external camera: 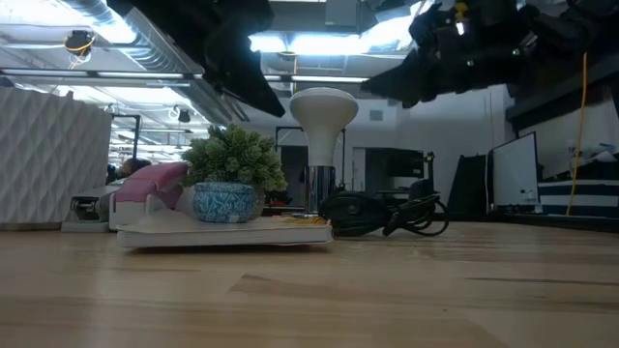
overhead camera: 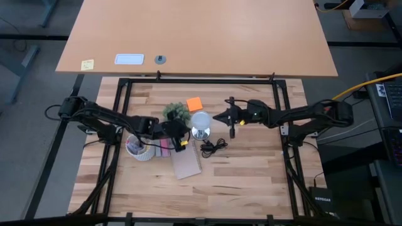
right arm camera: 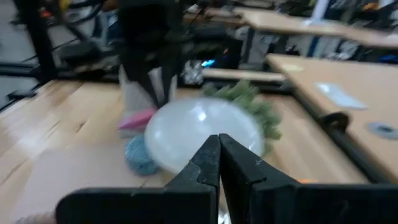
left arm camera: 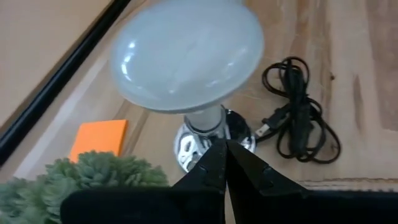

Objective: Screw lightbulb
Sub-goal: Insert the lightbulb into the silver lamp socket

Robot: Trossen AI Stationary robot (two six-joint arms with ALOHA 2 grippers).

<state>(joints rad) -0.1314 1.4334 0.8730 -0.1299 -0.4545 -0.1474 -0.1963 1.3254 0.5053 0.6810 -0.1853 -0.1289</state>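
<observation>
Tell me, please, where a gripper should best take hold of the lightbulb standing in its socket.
Probably around the wide frosted globe of the lightbulb, coming from above: it stands upright in the silver socket, globe uppermost and clear, while the narrow neck sits low beside the plant.

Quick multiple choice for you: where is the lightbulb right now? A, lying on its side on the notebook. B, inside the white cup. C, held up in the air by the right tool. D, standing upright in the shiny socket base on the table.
D: the lightbulb stands globe-up with its neck in the shiny socket base on the table, and neither the left tool nor the right tool holds it.
</observation>
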